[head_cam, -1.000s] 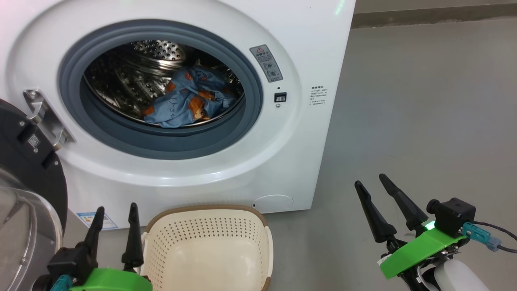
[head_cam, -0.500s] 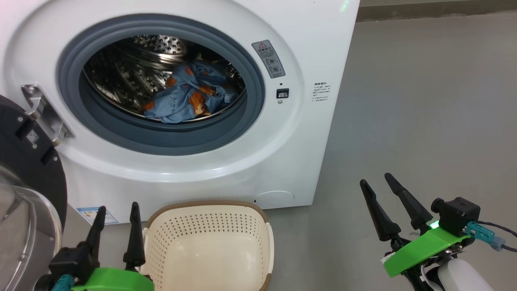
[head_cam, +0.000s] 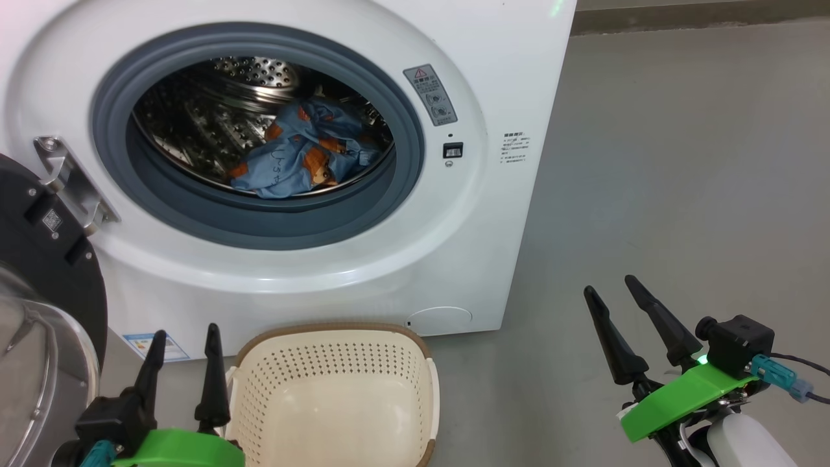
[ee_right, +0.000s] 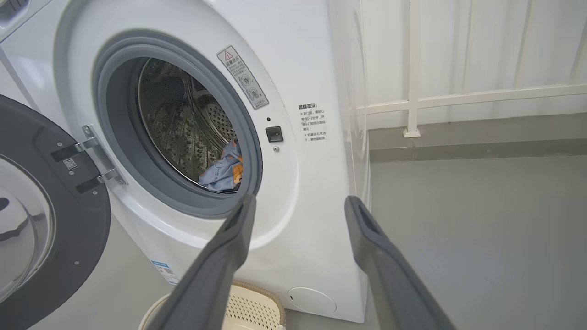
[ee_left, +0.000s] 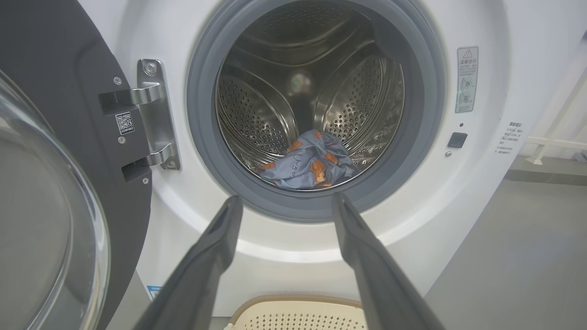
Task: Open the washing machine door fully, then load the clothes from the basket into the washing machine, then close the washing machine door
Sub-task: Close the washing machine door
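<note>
- Black and tapered, the two fingers of the left gripper stand spread apart and released, with nothing between them.
- Just to its right sits one basket. It is cream-white plastic full of small holes, with a brown woven-look rim near the inner finger.
- To its left hangs one door, wide open. A glossy black ring surrounds bulging clear glass, and the door is carried on one metal hinge.
- Beyond the fingertips rises one white washing machine, with a grey rubber gasket around a steel drum dotted with holes.
- Farther ahead, low in that drum, lie the clothes. They form one crumpled light-blue bundle printed with orange-brown figures, well apart from both grippers.
- Well off to the right, past the basket and the machine's corner, the right gripper hangs over grey floor. Its two fingers are likewise parted and hold nothing.
</note>
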Controlling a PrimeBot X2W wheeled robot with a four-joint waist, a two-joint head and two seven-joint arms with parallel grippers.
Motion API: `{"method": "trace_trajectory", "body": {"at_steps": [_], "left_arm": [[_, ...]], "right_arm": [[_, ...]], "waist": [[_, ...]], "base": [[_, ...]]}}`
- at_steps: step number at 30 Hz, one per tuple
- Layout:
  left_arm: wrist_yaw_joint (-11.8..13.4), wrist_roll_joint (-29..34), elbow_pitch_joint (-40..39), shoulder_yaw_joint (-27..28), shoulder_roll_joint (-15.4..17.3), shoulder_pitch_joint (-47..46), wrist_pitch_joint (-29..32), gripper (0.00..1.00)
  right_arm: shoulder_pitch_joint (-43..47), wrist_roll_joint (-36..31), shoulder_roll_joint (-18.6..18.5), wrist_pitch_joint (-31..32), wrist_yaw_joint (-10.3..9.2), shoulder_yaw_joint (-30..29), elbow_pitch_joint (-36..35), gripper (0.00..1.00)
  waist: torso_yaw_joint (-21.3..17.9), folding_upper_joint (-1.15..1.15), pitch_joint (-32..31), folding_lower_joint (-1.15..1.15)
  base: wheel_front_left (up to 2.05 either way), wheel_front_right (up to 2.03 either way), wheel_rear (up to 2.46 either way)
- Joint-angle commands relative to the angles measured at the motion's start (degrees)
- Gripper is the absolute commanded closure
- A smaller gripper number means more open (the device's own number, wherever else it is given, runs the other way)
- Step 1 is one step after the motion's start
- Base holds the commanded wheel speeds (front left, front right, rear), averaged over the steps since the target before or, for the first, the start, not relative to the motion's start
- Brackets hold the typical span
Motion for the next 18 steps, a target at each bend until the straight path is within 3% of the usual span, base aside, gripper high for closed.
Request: {"method": "trace_trajectory", "body": {"at_steps": [1,18], "left_arm": [[-0.28,0.34,-1.24,2.15,0.66,-1.95,-0.37,0.0],[-1.19,0.93,-1.1,3.4,0.44,-1.85,-0.37,0.0]], "right_arm": [[-1.12,-0.66,-0.21,-0.27,0.09,0.77,-1.1,0.0],[-0.9,-3.91,0.81,-0.27,0.09,-0.89,-0.53,0.0]], "waist": [[-0.01,0.0,-0.02,0.0],[-0.16,0.0,-0.48,0.0]], "base": [[0.0,0.0,0.0],[0.0,0.0,0.0]]}}
